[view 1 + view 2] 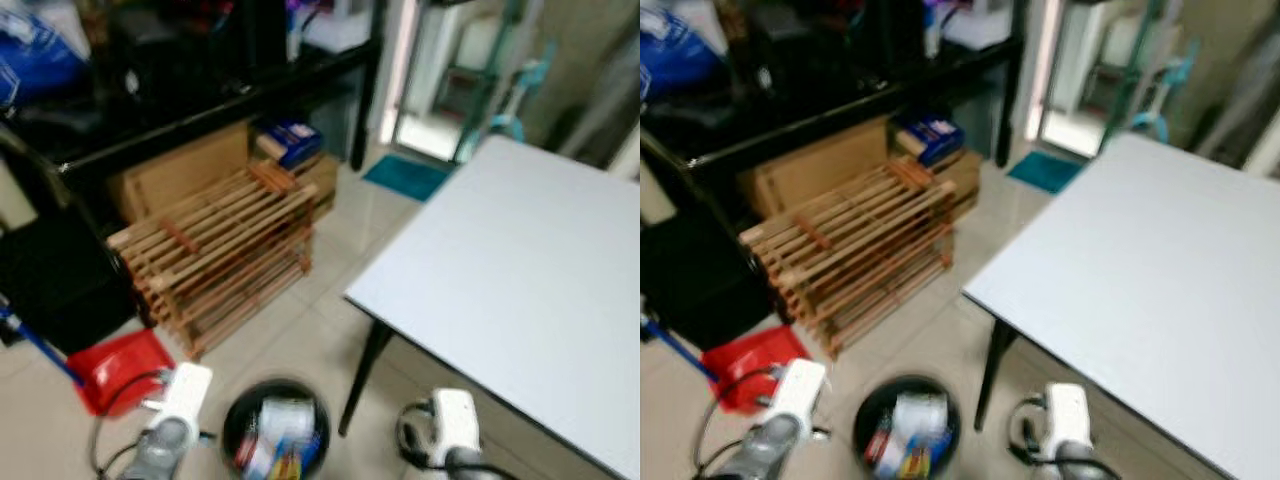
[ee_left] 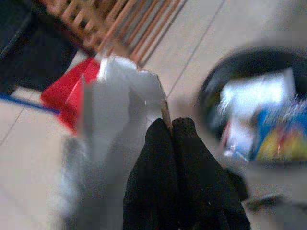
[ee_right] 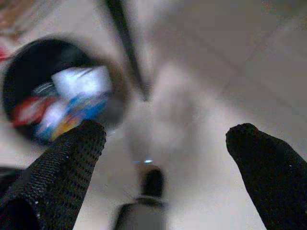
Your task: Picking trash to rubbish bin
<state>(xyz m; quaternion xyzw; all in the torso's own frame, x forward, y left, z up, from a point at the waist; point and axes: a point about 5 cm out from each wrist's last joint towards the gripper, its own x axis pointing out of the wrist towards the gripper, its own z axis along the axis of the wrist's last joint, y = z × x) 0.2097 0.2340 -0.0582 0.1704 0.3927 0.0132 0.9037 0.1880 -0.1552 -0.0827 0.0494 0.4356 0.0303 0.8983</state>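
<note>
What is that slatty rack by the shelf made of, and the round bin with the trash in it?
The rack looks like bare, unpainted wood: thin tan slats with reddish crosspieces. The bin appears to be black plastic, smooth and slightly shiny at the rim, though blur leaves metal possible. The trash inside looks like paper and glossy wrappers.

Black bin, red dustpan, white table
</note>
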